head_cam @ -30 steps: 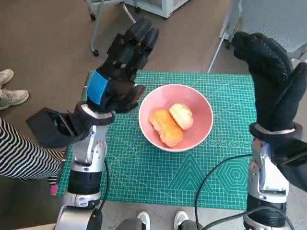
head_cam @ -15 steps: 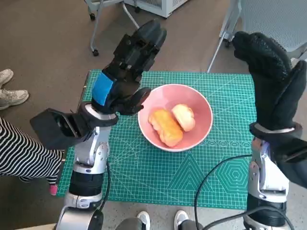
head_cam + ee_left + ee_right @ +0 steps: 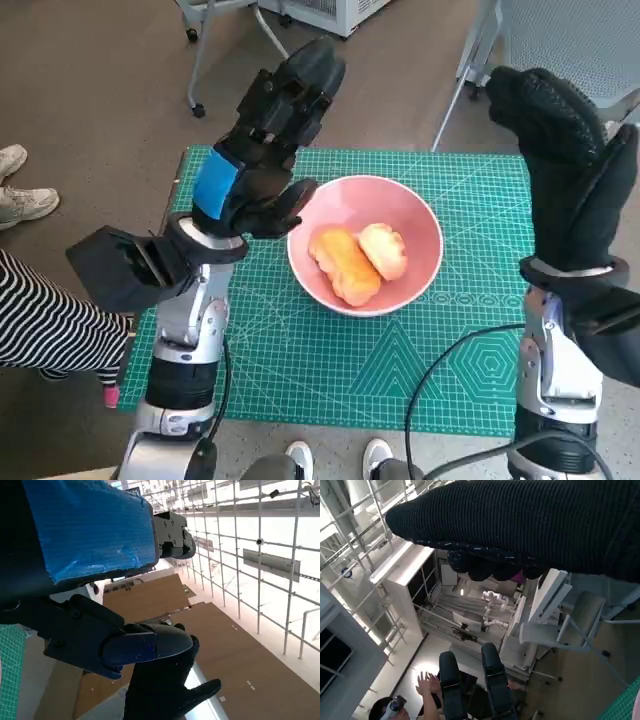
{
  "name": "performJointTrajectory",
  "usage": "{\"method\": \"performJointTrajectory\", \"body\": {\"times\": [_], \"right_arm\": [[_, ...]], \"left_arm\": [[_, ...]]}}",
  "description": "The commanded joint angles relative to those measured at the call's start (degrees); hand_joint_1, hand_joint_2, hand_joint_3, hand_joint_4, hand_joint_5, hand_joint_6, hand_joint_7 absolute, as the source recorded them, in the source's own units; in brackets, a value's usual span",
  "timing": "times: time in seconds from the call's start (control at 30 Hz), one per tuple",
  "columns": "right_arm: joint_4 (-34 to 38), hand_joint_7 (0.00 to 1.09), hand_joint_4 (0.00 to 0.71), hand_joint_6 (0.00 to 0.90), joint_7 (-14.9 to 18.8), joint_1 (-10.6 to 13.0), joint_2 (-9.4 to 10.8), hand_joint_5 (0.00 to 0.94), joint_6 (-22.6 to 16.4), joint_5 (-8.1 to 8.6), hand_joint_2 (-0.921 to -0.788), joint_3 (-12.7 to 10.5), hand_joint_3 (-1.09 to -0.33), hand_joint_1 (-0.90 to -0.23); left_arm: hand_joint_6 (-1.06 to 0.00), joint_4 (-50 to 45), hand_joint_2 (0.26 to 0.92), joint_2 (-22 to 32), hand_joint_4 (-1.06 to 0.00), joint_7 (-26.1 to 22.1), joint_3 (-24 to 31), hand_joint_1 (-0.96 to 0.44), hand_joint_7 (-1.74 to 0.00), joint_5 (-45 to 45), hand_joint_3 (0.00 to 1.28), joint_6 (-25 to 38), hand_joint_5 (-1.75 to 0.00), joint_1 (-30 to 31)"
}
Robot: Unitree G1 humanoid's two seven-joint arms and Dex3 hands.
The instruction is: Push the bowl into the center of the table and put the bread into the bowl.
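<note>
Bread in the bowl, left hand held clear.

Two pieces of bread (image 3: 358, 258) lie in the pink bowl (image 3: 420, 275) near the middle of the desk (image 3: 300, 370); the pair has slid a little in the last second as the empty left hand (image 3: 262, 150), fingers loosely extended, hung beside the rim. The right hand (image 3: 570, 170) hangs raised over the right edge, holding nothing. The task looks done.

Seemingly open mat (image 3: 330, 365) before bowl (image 3: 420, 215)
</note>
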Motion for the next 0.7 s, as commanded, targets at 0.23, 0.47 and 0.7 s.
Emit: {"method": "performJointTrajectory", "body": {"times": [0.23,0.47,0.7], "right_arm": [[0.8,0.57,0.227,0.143,-0.8,1.5,0.3,0.002,0.4,-1.18,-0.921,0.4,-0.69,-0.726],[1.3,0.57,0.226,0.133,-0.6,1.5,0.5,0.001,0.0,-0.88,-0.921,0.5,-0.69,-0.729],[1.6,0.57,0.226,0.128,-0.2,1.4,0.6,0.001,-0.1,-0.29,-0.921,0.5,-0.69,-0.731]], "left_arm": [[0.0,1.2,0.921,-0.2,-0.04,1.1,0.0,-0.72,-0.44,1.5,0.52,-2.3,-0.06,0.1],[0.0,1.8,0.921,-0.1,-0.04,0.9,0.0,-0.72,-0.43,1.2,0.51,-2.7,-0.07,0.2],[0.0,1.9,0.921,-0.1,-0.03,0.6,0.2,-0.73,-0.43,0.7,0.51,-2.6,-0.08,0.3]]}}
